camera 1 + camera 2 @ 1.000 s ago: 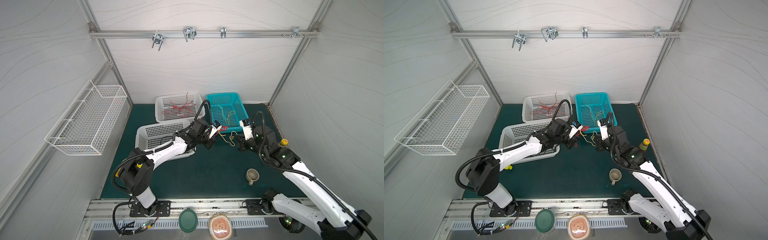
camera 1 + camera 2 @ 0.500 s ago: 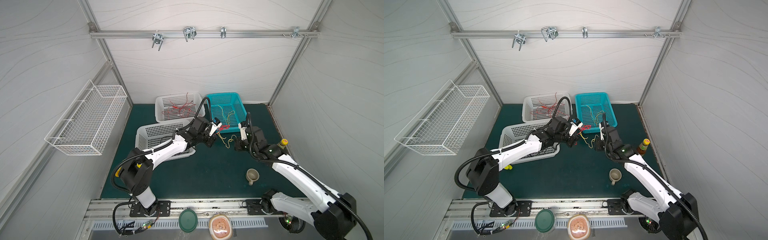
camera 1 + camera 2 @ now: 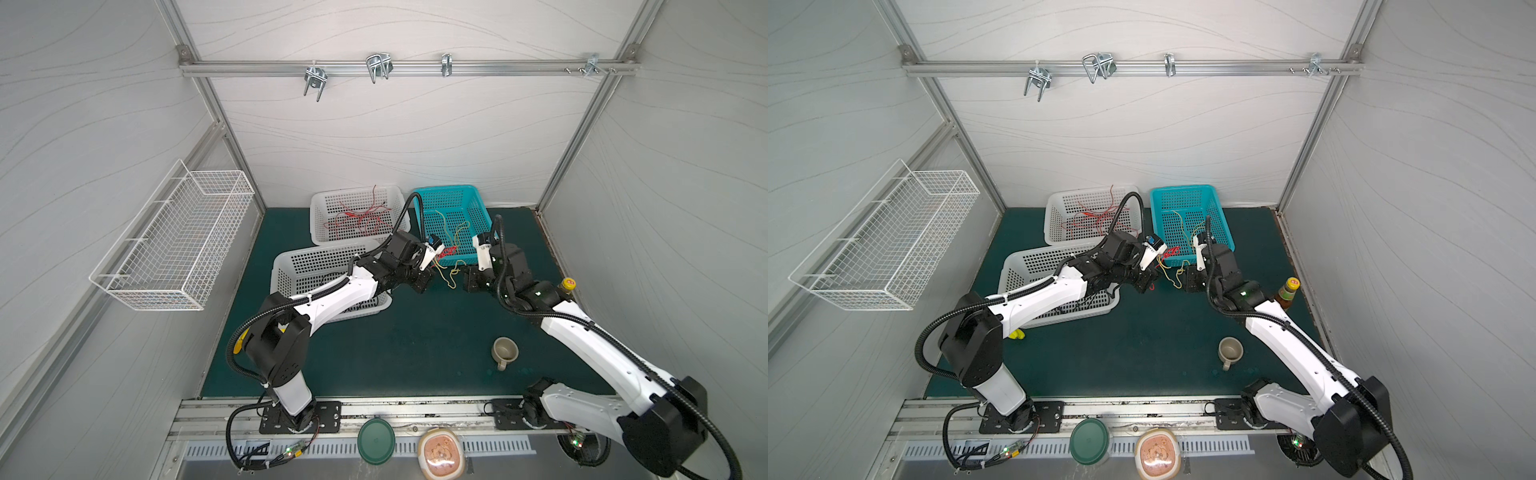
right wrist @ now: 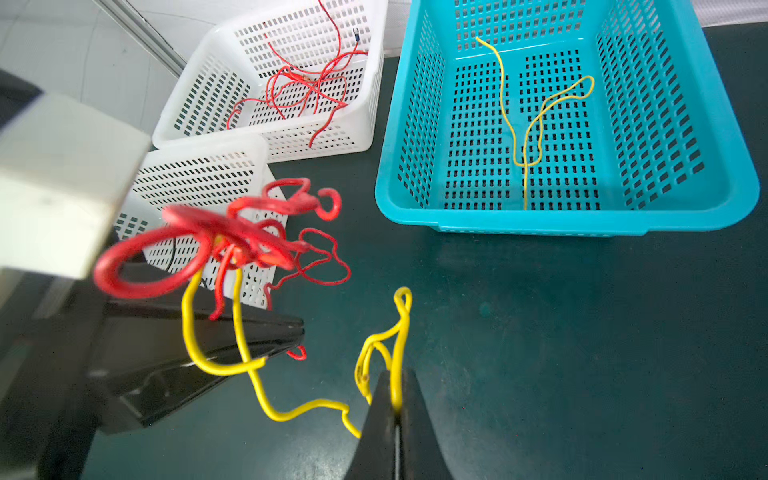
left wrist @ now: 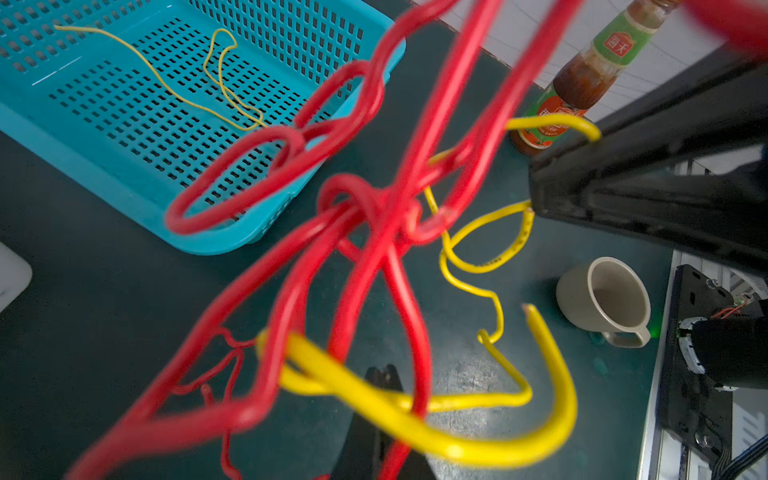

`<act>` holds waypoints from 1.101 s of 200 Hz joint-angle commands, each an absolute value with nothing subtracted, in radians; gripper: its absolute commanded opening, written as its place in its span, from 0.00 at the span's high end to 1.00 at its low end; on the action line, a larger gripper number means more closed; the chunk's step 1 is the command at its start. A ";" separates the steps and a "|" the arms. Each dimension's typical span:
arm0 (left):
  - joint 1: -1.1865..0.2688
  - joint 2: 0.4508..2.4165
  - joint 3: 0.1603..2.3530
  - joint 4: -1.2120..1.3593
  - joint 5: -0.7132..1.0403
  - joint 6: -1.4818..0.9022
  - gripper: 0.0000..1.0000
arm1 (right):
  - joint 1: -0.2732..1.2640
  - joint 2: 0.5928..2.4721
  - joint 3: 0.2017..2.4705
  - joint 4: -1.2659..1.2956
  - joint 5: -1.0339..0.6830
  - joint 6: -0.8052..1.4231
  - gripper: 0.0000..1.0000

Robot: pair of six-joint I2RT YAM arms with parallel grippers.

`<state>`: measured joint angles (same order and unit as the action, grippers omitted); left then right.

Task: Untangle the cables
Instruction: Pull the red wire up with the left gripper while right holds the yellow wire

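Near the centre of both top views, just below the teal basket: cables bunched into one small knot between the two pincers, held above the dark green tabletop. Mostly red, thin and glossy, bent into stiff loops and kinks. Yellow lengths threaded through the red, hanging lower and trailing toward the right in a wavy line. Cannot tell whether the lowest yellow bend touches the tabletop. Up close in the left wrist view, red loops crossing at one tight point with a yellow hook curling beneath. Blurred there, so which strand passes over which cannot be read.

Left pincer pressed together, pinching a red strand, its short end poking out beside the tips. Right pincer pressed together on a yellow strand, doubled into a small twisted loop just above the tips.

Upper middle of the frame: loose red wires sprawled in the far white basket, one end standing up over the back rim. Single yellow wire lying in a long curve on the teal basket's floor. Nearer white basket left of centre, partly under the left arm. Beige mug lower right of centre, well apart from the knot. Sauce bottle at the right edge of the tabletop, just beside the right arm.
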<state>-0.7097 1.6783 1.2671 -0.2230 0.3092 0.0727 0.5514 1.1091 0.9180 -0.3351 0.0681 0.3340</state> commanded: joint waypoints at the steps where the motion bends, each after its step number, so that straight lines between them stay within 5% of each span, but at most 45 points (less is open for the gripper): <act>1: -0.715 1.683 1.315 -0.201 0.350 0.072 1.00 | 0.557 1.133 0.968 -0.287 0.038 0.341 1.00; 105: -0.725 1.664 1.305 -0.158 0.519 0.027 1.00 | 0.617 1.290 0.994 -0.200 0.119 0.358 1.00; 220: -0.590 1.584 1.232 0.002 0.549 -0.176 1.00 | 0.543 1.149 0.806 -0.325 0.327 0.417 1.00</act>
